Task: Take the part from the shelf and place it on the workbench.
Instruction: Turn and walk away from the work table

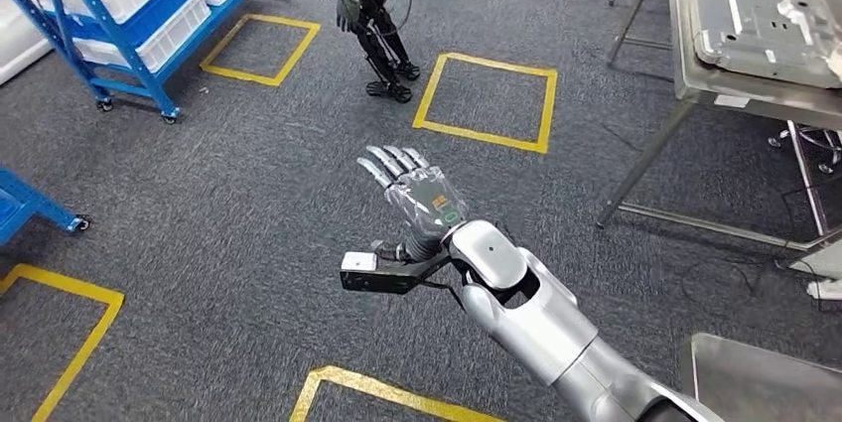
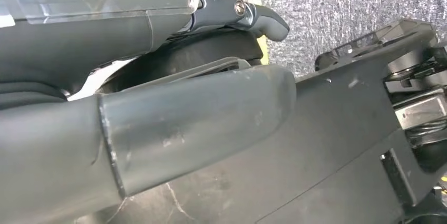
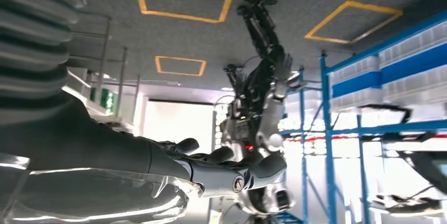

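Observation:
A flat grey metal part [image 1: 755, 7] lies on the steel workbench [image 1: 698, 94] at the far right. The blue shelf [image 1: 139, 55] with white and blue bins stands at the far left. My right hand [image 1: 412, 189] is raised over the carpet between them, fingers spread and straight, holding nothing; the right wrist view shows the same hand [image 3: 211, 170] with its fingers stretched out and empty. In the left wrist view my left hand [image 2: 174, 92] is seen close up, thumb and a straight finger [image 2: 263, 21] apart with nothing between them.
Another humanoid robot [image 1: 372, 15] stands on the grey carpet straight ahead, among yellow floor squares [image 1: 487, 99]. A second blue rack corner [image 1: 30, 206] juts in at the left edge. A steel surface corner [image 1: 765, 372] sits at the near right.

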### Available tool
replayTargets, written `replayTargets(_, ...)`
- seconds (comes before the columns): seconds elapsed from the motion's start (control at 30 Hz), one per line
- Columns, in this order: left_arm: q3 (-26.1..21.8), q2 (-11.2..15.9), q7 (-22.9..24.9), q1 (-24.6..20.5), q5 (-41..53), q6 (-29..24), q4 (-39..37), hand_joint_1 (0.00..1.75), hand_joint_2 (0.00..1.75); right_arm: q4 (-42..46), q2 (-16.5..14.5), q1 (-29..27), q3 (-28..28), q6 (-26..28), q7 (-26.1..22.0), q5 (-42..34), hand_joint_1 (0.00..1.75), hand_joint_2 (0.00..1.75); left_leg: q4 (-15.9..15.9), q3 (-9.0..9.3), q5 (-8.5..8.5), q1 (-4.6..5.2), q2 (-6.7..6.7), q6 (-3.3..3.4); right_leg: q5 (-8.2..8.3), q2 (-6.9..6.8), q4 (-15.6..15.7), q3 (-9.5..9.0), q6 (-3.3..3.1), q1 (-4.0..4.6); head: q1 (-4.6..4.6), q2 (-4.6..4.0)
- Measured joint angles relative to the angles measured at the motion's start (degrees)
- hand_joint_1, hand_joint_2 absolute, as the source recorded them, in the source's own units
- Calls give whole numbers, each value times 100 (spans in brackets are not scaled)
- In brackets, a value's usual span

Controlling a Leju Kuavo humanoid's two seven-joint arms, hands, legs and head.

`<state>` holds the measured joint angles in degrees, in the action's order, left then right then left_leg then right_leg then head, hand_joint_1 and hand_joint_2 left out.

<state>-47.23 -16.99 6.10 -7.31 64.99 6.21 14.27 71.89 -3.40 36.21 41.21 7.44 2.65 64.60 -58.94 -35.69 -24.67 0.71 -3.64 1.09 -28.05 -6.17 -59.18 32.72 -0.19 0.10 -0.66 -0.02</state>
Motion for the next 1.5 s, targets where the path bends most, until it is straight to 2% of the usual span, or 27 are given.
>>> replayTargets(0.03,3,-2,-2,1,0,1,1,0,0,3,-1,0,-1,-1,2,-1,0,175,19,6,12,-16,72,36,-19,-40,3,-13,29,-4,-2,0)
replayTargets(0.1,9,-10,-6,1,-1,4,3,0,0,11,-3,3,-3,1,-1,-2,0,175,77,42,44,-47,204,107,-163,148,-172,31,88,-28,-1,1)
replayTargets(0.17,21,-18,-7,-8,-1,7,5,0,0,15,11,-7,-8,1,-4,-2,0,175,104,62,62,-66,323,163,-485,483,-777,312,129,-50,-2,1)
replayTargets(0.23,31,-20,-7,-8,-1,7,5,0,0,14,40,-38,-10,-1,-1,-2,0,175,93,58,61,-68,467,184,-713,595,-1449,678,147,-53,-3,1)
replayTargets(0.27,34,-21,-7,-4,-1,7,5,0,0,13,54,-52,-10,-1,1,-2,0,175,83,58,58,-69,548,185,-674,606,-1555,761,151,-55,-2,1)
replayTargets(0.33,44,-24,-2,0,-1,16,5,0,0,13,66,-60,-10,0,-4,-2,0,175,55,63,45,-76,714,169,-286,666,-1110,611,147,-73,-3,1)
replayTargets(0.4,72,-28,10,-8,-1,29,5,0,0,11,71,-57,-14,1,-13,-2,0,175,11,49,25,-76,855,125,54,896,-389,310,132,-107,-1,1)
replayTargets(0.47,103,-30,22,-12,2,37,5,0,0,11,75,-59,-20,1,-19,-2,0,175,-9,8,28,-88,972,58,111,1030,-93,181,102,-105,-2,1)
replayTargets(0.53,124,-27,36,-5,5,45,5,0,0,14,73,-52,-23,1,-27,-2,0,175,-4,-22,37,-107,1045,-12,123,923,-43,148,43,-101,-3,2)
replayTargets(0.6,135,-22,56,-8,16,54,5,0,0,15,68,-41,-23,3,-37,-2,0,175,-198,-113,-94,-93,851,-66,149,789,30,93,-36,-121,11,1)
replayTargets(0.67,146,-17,68,-26,29,65,5,0,0,15,75,-41,-30,4,-45,-2,0,175,-822,-407,-413,-88,559,-109,147,631,70,54,-93,-111,27,1)
replayTargets(0.7,155,-14,69,-34,33,71,6,0,0,14,83,-46,-33,4,-48,-2,0,175,-1183,-588,-557,-98,494,-130,139,543,71,48,-105,-102,31,0)
replayTargets(0.73,165,-12,69,-41,36,75,7,0,0,13,92,-53,-38,5,-49,-2,0,175,-1443,-720,-627,-109,459,-148,129,459,70,45,-110,-95,31,0)
replayTargets(0.77,174,-9,69,-43,39,78,7,0,0,13,99,-60,-42,6,-51,-2,0,175,-1496,-750,-587,-119,436,-161,119,379,67,42,-108,-91,31,-1)
replayTargets(0.83,194,-2,74,-40,44,80,9,0,0,14,108,-64,-52,11,-57,-2,0,175,-967,-478,-250,-134,340,-165,90,243,58,21,-84,-90,31,-1)
replayTargets(0.9,216,8,79,-32,46,83,12,0,0,14,120,-62,-75,26,-63,-3,0,175,-254,-103,-4,-96,116,-126,49,134,46,-6,-34,-64,28,1)
replayTargets(0.97,244,13,78,-31,48,90,14,0,0,13,139,-61,-102,48,-69,-4,0,175,8,16,8,-45,28,-57,20,26,42,-25,23,-33,24,1)
replayTargets(1.03,264,13,77,-31,48,102,14,0,0,11,150,-59,-119,70,-78,-4,0,175,39,17,19,-48,148,13,-11,-65,40,-46,78,-37,23,1)
replayTargets(1.1,273,7,80,-39,45,120,14,0,0,6,154,-53,-140,93,-86,-4,0,175,82,46,43,-73,268,86,-175,151,-183,30,135,-67,22,1)
replayTargets(1.17,279,-1,86,-57,42,136,14,0,0,-10,176,-60,-172,106,-95,-4,0,175,100,59,59,-83,391,142,-504,486,-829,341,166,-88,19,-1)
replayTargets(1.2,281,-2,89,-63,40,143,14,0,0,-25,193,-72,-183,109,-98,-4,0,175,96,56,59,-80,458,157,-638,558,-1196,541,168,-88,19,0)
replayTargets(1.23,282,-3,85,-63,37,147,14,0,0,-40,211,-87,-187,108,-102,-4,0,175,89,55,58,-77,534,161,-672,587,-1432,687,167,-87,19,0)
replayTargets(1.27,283,-4,57,-58,34,148,14,0,0,-55,223,-99,-190,109,-101,-3,0,175,79,54,55,-75,614,163,-593,601,-1474,746,161,-87,19,1)
replayTargets(1.33,314,-20,-155,22,70,129,28,0,0,-69,268,-116,-219,136,-39,41,0,175,57,60,43,-79,770,150,-169,705,-918,548,132,-90,19,0)
replayTargets(1.4,446,-74,-340,312,-61,281,277,0,0,-62,366,-162,-303,199,28,119,0,175,32,55,21,-73,898,114,110,948,-246,249,99,-103,20,0)
replayTargets(1.47,855,-162,-15,905,-768,771,1143,0,0,-51,491,-248,-427,239,6,174,0,175,27,47,9,-92,1004,53,111,1042,-33,128,69,-87,20,0)
replayTargets(1.5,1164,-198,268,1231,-1192,1011,1667,0,0,-48,547,-286,-486,243,-19,188,0,175,33,46,10,-104,1059,20,114,986,-12,110,51,-83,20,0)
